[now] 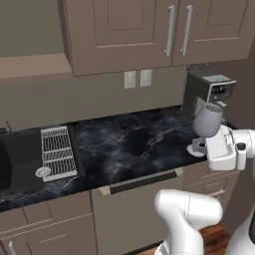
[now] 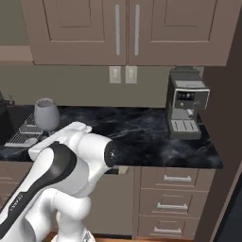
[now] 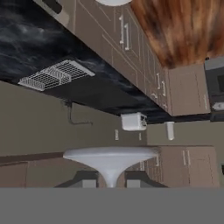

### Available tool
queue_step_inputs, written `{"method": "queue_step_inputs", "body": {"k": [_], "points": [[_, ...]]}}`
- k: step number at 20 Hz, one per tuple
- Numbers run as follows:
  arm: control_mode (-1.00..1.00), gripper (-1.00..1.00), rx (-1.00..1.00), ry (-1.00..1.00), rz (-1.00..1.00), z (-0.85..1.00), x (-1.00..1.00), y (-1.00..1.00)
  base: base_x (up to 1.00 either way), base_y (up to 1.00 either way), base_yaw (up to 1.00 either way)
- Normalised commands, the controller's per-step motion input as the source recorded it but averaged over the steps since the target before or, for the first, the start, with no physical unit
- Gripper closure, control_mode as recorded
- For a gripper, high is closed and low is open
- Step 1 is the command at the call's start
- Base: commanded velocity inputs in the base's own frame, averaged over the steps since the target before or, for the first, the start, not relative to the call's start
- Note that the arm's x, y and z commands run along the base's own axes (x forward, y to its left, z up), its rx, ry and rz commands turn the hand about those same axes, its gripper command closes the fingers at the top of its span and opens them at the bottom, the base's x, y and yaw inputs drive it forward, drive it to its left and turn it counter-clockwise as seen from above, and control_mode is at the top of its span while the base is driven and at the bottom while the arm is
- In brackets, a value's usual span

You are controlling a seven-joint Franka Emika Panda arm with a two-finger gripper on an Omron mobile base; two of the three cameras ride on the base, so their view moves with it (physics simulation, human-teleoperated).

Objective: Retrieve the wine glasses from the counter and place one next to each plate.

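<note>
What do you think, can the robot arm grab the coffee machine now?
Probably not. Its jaws are shut on the wine glass, so they are full. The coffee machine stands well away from it on the counter, and looks too wide for them.

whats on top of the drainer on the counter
Nothing lies on the ribbed drainer; the ribs look bare. In the right base view the held wine glass covers part of it.

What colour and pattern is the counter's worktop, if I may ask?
Black marble with white veining on the counter, clearest in the left base view.
</note>
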Motion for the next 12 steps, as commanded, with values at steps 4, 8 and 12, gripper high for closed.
{"method": "queue_step_inputs", "body": {"k": [4,8,12], "points": [[1.0,1.0,0.0,0.0,0.0,0.0,0.0,0.0,-0.43,0.56,0.59],[1.0,1.0,0.0,0.0,0.0,0.0,0.0,0.0,0.0,0.49,0.85],[1.0,1.0,0.0,0.0,0.0,0.0,0.0,0.0,0.0,0.19,0.95]]}}
